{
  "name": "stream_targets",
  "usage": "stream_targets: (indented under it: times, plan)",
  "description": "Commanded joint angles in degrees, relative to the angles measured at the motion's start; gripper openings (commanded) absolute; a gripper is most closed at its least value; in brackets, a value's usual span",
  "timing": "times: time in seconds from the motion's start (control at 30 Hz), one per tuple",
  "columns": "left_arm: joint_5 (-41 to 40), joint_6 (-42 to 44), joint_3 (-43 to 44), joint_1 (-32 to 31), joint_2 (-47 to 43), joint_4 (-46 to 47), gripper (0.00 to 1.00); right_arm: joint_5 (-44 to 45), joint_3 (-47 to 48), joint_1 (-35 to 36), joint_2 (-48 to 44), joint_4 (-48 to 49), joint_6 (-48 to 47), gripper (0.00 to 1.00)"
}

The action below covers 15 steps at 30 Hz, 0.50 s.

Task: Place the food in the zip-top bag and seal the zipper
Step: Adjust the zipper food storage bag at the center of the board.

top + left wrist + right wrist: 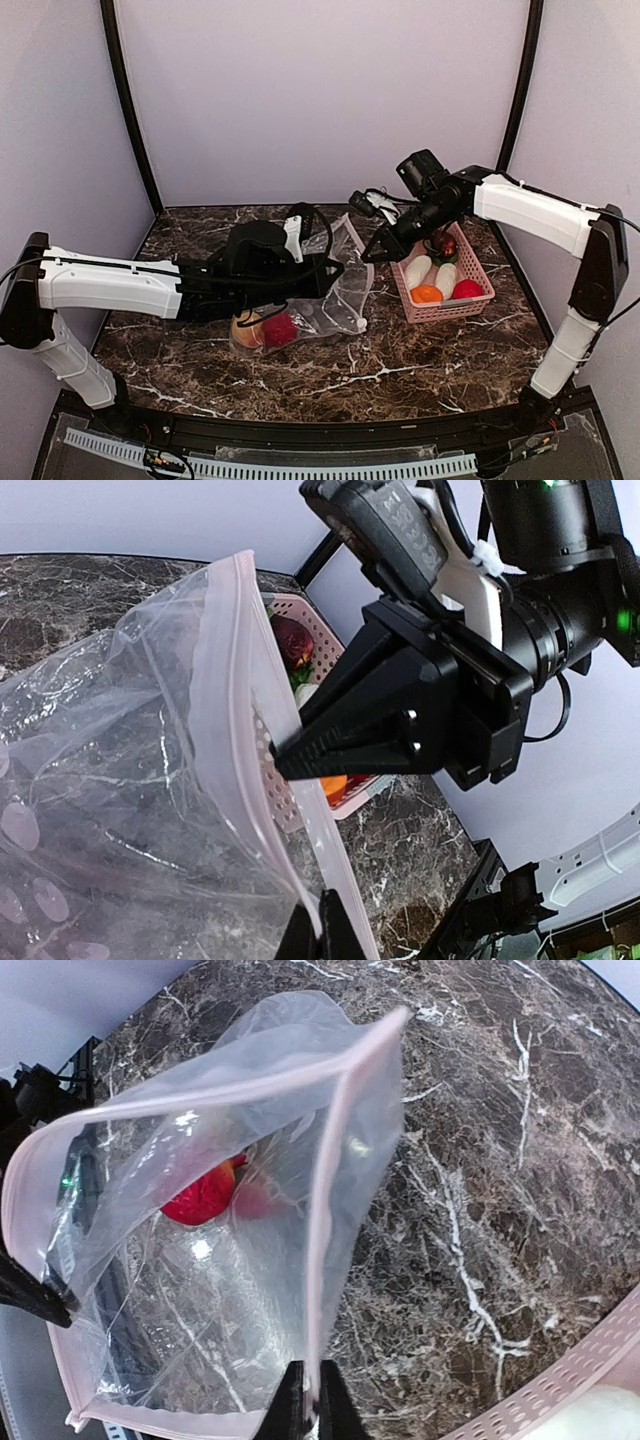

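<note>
At the middle of the table (400, 370), I see the zip-top bag (345, 290) with its closed end lying on the marble and its mouth raised and spread open toward the pink basket (448, 310). My left claw (320, 930) is pinched tight on the zipper (335, 1190), and in the left wrist view the pinkish strip passes straight between its fingertips. My right claw (308, 1402) is likewise clamped on the zipper, at a different spot along the rim. From the left wrist camera I can see its black fingers closed together with the strip caught at their tips. Between the two grips the mouth gapes in a wide loop.

Down inside the bag sit two pieces of the food, a red round piece (205, 1195) and a yellowish-tan round piece (247, 330), touching each other at the closed end nearest the arm bases. The rest of the food is in the basket, which stands just to the right of the bag, below the right arm. It holds two white oblong pieces (418, 270) side by side, an orange round piece (427, 294) against the near wall and a second red piece (466, 290) in the near right corner. A dark maroon piece (292, 640) lies at the far end, partly hidden by the right wrist in the top view
</note>
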Motion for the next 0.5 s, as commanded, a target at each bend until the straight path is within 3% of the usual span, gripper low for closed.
stream_targets:
  times: [0.0,0.1,0.2,0.3,0.47]
  plan:
    - [-3.1,3.7,3.9,-0.1,0.2,-5.4,0.01,3.8,10.2,-0.2,2.0,-2.4,1.5,0.0]
    - [-6.4,5.5,6.6,1.1,-0.8,-9.7,0.01,4.8,14.2,-1.2,1.5,-2.6,1.8,0.0]
    - [-8.3,5.9,3.8,1.3,-4.0,-5.8,0.01,4.7,12.9,-1.8,1.3,-2.6,1.8,0.0]
    - [-11.7,6.1,3.6,1.3,-5.4,-8.6,0.01,3.2,10.3,-2.4,1.1,-1.8,2.1,0.0]
    - [-10.1,5.9,4.1,1.3,-4.3,-10.2,0.01,1.3,11.6,-2.6,1.9,-2.3,2.1,0.03]
